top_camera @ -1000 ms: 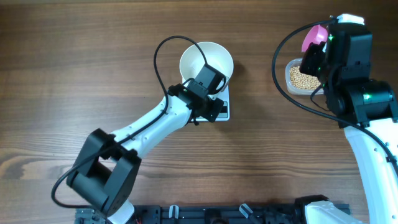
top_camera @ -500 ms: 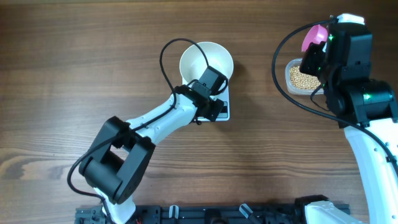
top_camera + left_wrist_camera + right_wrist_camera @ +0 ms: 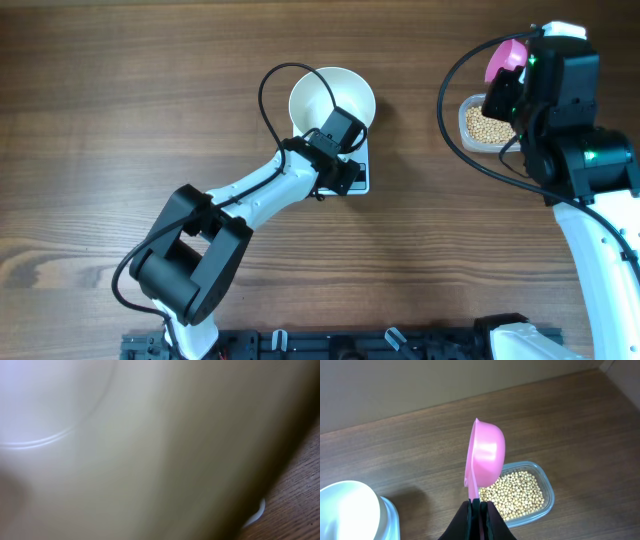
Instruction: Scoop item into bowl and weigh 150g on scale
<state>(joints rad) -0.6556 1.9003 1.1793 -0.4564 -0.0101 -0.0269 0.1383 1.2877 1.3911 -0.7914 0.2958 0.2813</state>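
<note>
Two tools are at work, each placed for its own part of the job. My right gripper (image 3: pixel 477 510) is clamped tight on the thin handle of the pink scoop (image 3: pixel 485 457), which stands on edge above the clear tub (image 3: pixel 547 491). I judge that I hold it here to dip straight down into the beans (image 3: pixel 517 492). As far as I can see, every bean lies in that tub, and none shows in the bowl (image 3: pixel 318 95).

The bowl sits on the scale (image 3: pixel 361 181), so whatever I tip in gets weighed at once. My left gripper (image 3: pixel 338 130) is closed and rests on the scale's front panel. It is probably there to press a button on the scale. I cannot tell whether its jaws actually press the button, because no view shows the fingers.

The views fill each other's gaps. From overhead I see the whole layout on the table (image 3: pixel 150 100), with bowl and scale in the middle and the tub well apart to my right. My wrist, though, covers most of the scale, display included. The right wrist camera shows the grip on the scoop's handle and the beans up close. The left wrist camera gives only a blurred cream wall of bowl and a sliver of wood, too near to read anything else.
</note>
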